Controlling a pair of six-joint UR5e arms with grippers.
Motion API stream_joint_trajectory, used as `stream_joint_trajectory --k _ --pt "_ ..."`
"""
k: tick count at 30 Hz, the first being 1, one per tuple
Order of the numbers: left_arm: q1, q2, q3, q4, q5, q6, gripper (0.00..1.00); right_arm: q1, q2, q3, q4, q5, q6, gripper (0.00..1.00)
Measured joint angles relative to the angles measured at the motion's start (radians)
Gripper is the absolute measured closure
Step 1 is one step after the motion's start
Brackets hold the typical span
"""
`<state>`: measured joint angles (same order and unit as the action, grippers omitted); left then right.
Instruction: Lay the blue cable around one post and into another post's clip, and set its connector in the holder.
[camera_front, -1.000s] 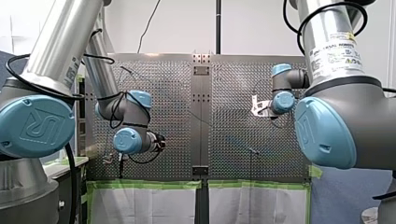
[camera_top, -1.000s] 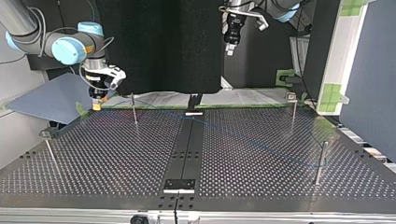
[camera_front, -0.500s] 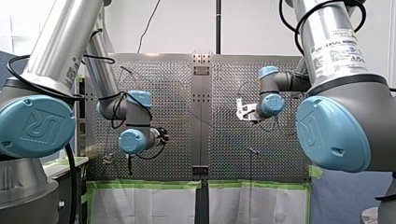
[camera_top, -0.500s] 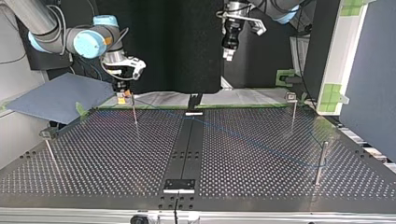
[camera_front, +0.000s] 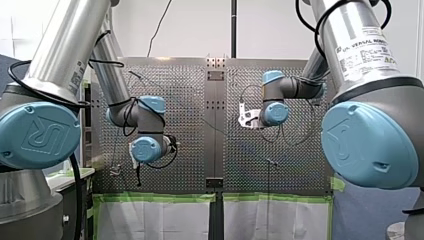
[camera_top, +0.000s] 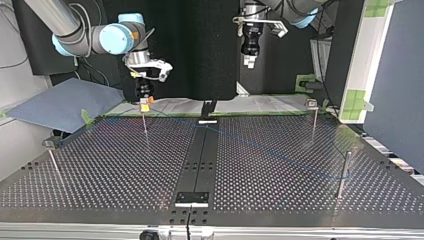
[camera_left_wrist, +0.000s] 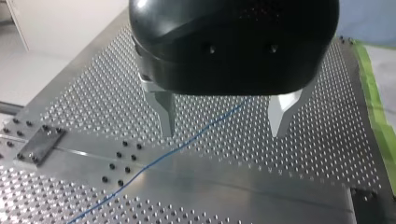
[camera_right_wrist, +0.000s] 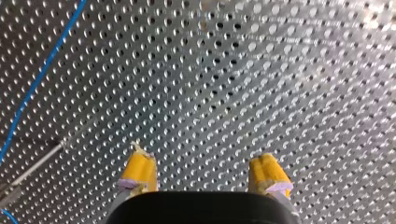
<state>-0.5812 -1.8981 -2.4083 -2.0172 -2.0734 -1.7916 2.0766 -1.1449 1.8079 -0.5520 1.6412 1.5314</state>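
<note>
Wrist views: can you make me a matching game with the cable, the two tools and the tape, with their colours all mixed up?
Things:
1. cable
2. my right tool
3. my left tool
4. tape

Colours:
A. green
B. yellow pads
C. blue
D. black body, metal fingers

Pairs: 1-C, 2-B, 3-D, 4-A.

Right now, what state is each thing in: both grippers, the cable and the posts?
Left gripper, open, empty.
Right gripper, open, empty.
Cable, lying on the table, not gripped.
Posts, upright.
</note>
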Motion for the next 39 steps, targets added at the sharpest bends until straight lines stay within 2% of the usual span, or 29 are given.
stream_joint_trajectory --k 5,8,13,19,26,29,32,39 --pt "0.002 0.0 0.0 -0.007 -0.028 0.0 0.0 0.047 0.004 0.0 -0.006 0.043 0.002 0.01" --pt "0.002 0.0 0.002 -0.007 -0.032 0.0 0.0 0.071 0.007 0.0 -0.008 0.052 0.003 0.01" --pt "0.003 0.0 0.005 -0.009 -0.033 0.002 0.0 0.11 0.009 0.001 -0.008 0.055 0.004 0.01" --pt "0.003 0.0 0.01 -0.014 -0.033 0.003 0.0 0.157 0.012 0.026 -0.028 0.057 0.007 0.01" --pt "0.005 0.0 0.025 -0.033 -0.041 0.004 0.0 0.228 0.013 0.036 -0.036 0.057 0.007 0.01" --pt "0.006 0.0 0.037 -0.05 -0.051 0.007 0.0 0.252 0.014 0.037 -0.035 0.062 0.007 0.01" --pt "0.008 0.0 0.05 -0.072 -0.068 0.013 0.0 0.26 0.014 0.037 -0.033 0.08 0.004 0.01" --pt "0.014 0.001 0.06 -0.118 -0.084 0.022 0.0 0.254 0.015 0.039 -0.027 0.137 -0.007 0.01"
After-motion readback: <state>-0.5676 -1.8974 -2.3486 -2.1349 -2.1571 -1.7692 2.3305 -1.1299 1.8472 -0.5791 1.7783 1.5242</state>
